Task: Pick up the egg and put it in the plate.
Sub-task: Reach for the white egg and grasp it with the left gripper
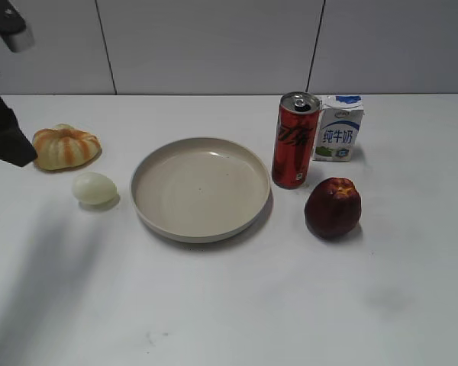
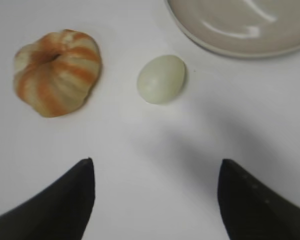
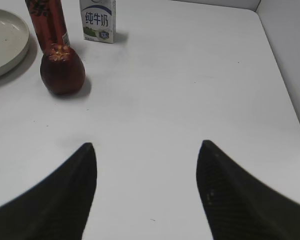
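Observation:
The pale egg (image 1: 94, 187) lies on the white table just left of the beige plate (image 1: 201, 187), apart from it. In the left wrist view the egg (image 2: 161, 79) lies ahead of my open, empty left gripper (image 2: 156, 165), below the plate's rim (image 2: 200, 42). Part of the left arm (image 1: 4, 130) shows at the far left of the exterior view, above the table. My right gripper (image 3: 146, 147) is open and empty over bare table; it does not show in the exterior view. The plate's edge (image 3: 7, 55) shows in the right wrist view.
A ribbed orange-and-cream bread bun sits behind-left of the egg. A red soda can (image 1: 295, 140), a small milk carton (image 1: 339, 127) and a dark red apple (image 1: 333, 207) stand right of the plate. A wall edges the table on the right (image 3: 285, 50).

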You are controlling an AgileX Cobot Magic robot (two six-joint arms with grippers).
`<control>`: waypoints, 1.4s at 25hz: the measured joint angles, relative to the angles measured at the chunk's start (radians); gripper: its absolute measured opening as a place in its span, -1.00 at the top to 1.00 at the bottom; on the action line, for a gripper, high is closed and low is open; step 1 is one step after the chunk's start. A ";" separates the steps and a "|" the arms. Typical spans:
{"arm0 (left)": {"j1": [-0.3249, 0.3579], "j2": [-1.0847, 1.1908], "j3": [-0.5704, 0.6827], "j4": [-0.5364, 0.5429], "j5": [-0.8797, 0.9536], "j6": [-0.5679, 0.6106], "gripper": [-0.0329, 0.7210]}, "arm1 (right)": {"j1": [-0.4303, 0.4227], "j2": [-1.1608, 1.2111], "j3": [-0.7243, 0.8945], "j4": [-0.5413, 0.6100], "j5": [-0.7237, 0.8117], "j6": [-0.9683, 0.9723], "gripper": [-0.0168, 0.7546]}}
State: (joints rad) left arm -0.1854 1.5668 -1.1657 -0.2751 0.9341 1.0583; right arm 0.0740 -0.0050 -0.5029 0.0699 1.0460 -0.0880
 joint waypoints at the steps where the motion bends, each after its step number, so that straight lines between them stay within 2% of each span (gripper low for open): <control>1: 0.000 0.046 -0.027 -0.002 0.014 0.049 -0.58 | 0.000 0.000 0.000 0.000 0.000 0.000 -0.28; 7: 0.000 0.266 -0.159 -0.019 0.023 0.220 -0.58 | 0.000 0.000 0.000 0.000 0.000 0.000 -0.28; 12: -0.011 0.350 -0.177 -0.017 -0.032 0.301 -0.58 | 0.000 0.000 0.000 0.000 0.000 -0.001 -0.28; 16: -0.046 0.386 -0.178 -0.015 -0.070 0.357 -0.58 | 0.000 0.000 0.000 0.000 0.000 0.000 -0.28; 19: -0.075 0.418 -0.182 -0.008 -0.104 0.375 -0.58 | 0.000 0.000 0.000 0.000 0.000 0.000 -0.28; 24: -0.081 0.496 -0.188 0.008 -0.123 0.379 -0.57 | 0.000 0.000 0.000 0.000 0.000 0.000 -0.28; 26: -0.081 0.509 -0.188 0.008 -0.123 0.379 -0.51 | 0.000 0.000 0.000 0.000 0.000 0.000 -0.28; 29: -0.081 0.513 -0.188 0.008 -0.123 0.379 -0.22 | 0.000 0.000 0.000 0.000 0.000 0.000 -0.28; 35: -0.087 0.464 -0.194 0.000 -0.105 0.379 -0.23 | 0.000 0.000 0.000 0.000 0.000 -0.002 -0.28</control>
State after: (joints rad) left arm -0.2723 2.0309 -1.3600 -0.2754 0.8291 1.4378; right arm 0.0740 -0.0050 -0.5029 0.0699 1.0460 -0.0896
